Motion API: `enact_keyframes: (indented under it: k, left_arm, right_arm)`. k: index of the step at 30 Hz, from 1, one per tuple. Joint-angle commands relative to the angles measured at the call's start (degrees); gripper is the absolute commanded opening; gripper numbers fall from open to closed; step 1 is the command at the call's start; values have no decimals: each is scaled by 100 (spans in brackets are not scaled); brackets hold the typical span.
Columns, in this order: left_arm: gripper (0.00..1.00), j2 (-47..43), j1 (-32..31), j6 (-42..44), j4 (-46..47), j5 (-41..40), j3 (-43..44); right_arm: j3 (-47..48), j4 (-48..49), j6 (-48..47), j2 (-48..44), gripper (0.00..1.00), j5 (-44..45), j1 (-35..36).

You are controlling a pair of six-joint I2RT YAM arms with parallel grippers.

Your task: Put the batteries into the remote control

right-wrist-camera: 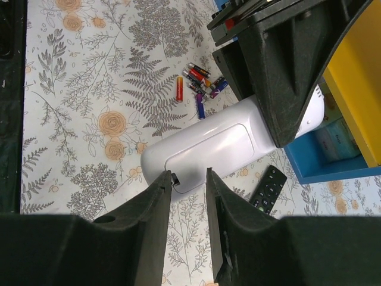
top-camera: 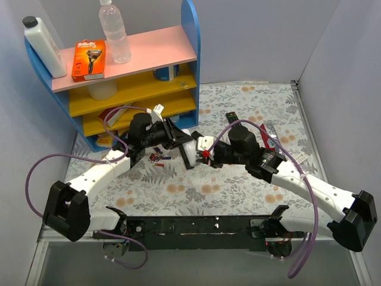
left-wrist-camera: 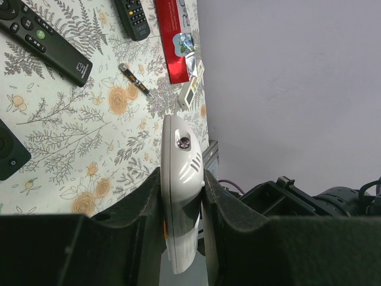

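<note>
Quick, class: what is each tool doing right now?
Left tool: shut on the white remote control.
Right tool: partly open, closing on that remote's end.

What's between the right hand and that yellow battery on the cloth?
In the right wrist view the white remote lies across that stretch, just beyond the right hand; past it only floral cloth reaches the yellow battery.

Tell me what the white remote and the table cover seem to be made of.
White remote: likely hard plastic, glossy. It has a smooth moulded shell with soft highlights and a seamed back panel. Table cover: probably printed cloth or vinyl, matte. It shows a flat fern and flower pattern without glare, and no weave can be made out.
</note>
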Motion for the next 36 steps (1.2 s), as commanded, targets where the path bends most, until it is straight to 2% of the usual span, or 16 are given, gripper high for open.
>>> enact_keyframes:
  k: [1,13,36]
  left_arm:
    - [0,-48,6,-74,97,171,268]
    - [0,57,15,-101,18,356,154]
    - [0,997,-46,585,-114,31,-277]
  right_arm:
    - [-70,266,-92,4,35,218,65]
    - [-852,1452,163,-181,20,1009,65]
    - [-2004,2517,980,302,19,1010,65]
